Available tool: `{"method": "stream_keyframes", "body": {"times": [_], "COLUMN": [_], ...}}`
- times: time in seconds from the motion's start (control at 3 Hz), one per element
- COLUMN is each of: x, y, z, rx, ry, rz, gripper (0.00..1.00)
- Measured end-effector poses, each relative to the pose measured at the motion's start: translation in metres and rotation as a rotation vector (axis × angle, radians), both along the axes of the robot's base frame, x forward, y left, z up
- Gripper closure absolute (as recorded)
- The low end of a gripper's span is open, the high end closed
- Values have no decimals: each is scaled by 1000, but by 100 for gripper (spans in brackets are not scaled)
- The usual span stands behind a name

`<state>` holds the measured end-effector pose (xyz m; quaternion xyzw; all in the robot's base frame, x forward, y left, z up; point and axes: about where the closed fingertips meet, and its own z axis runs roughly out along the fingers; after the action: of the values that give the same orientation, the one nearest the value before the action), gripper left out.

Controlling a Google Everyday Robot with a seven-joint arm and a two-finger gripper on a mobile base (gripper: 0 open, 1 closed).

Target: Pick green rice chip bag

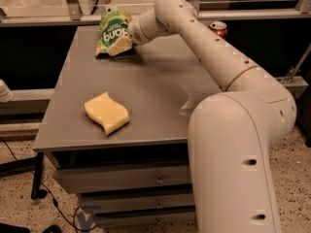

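Observation:
The green rice chip bag [112, 27] stands tilted at the far left corner of the grey table [160, 86], its white letters facing me. My gripper [120, 45] reaches in from the right at the end of the long white arm. It is closing on the bag's lower right part: one pale finger [121, 43] lies across the bag's front and the other is hidden behind it. A dark shadow lies under the bag's bottom edge.
A pale yellow wavy sponge [107, 113] lies near the table's front left. A red soda can [218, 29] stands at the far right behind my arm. The arm's big white base [233, 159] fills the right foreground. Drawers sit under the tabletop.

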<state>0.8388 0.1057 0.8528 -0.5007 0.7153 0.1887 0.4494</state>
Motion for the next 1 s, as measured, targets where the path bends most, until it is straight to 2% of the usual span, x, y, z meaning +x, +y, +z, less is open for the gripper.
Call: {"method": "stream_keyframes", "body": {"times": [0.33,0.67,1.0], "x": [0,-4,-8], "y": [-2,-6,-10], "z": [2,24,45], "rx": [-5,9,34], "ry": [-16,-62,-94], "rz": [-3,9,21], "gripper": [64,95,100]}}
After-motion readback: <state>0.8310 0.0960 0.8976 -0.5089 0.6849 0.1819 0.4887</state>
